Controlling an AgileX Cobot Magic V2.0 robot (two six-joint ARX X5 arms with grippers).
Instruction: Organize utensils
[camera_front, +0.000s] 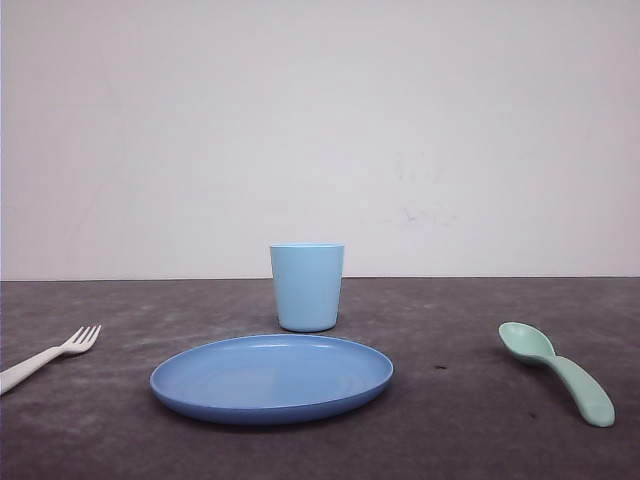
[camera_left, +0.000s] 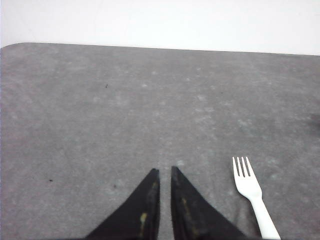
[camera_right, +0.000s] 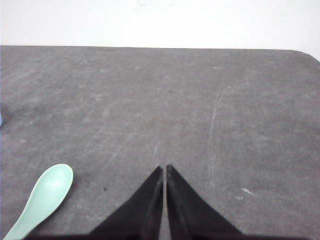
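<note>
White fork (camera_front: 48, 355) lies at the front view's left edge, mint spoon (camera_front: 558, 369) at lower right; blue plate (camera_front: 271, 378) sits centre, cup (camera_front: 307, 286) behind it; left gripper (camera_left: 165, 171) and right gripper (camera_right: 164, 167) hover nearly closed, empty.

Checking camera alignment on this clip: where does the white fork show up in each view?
Front view: fork at the far left edge, tines toward the blue plate.
Left wrist view: fork lies beside the left gripper, apart from it.
Right wrist view: I do not see it here; the spoon is.
Shared landmark: the grey tabletop meeting the white wall.
</note>
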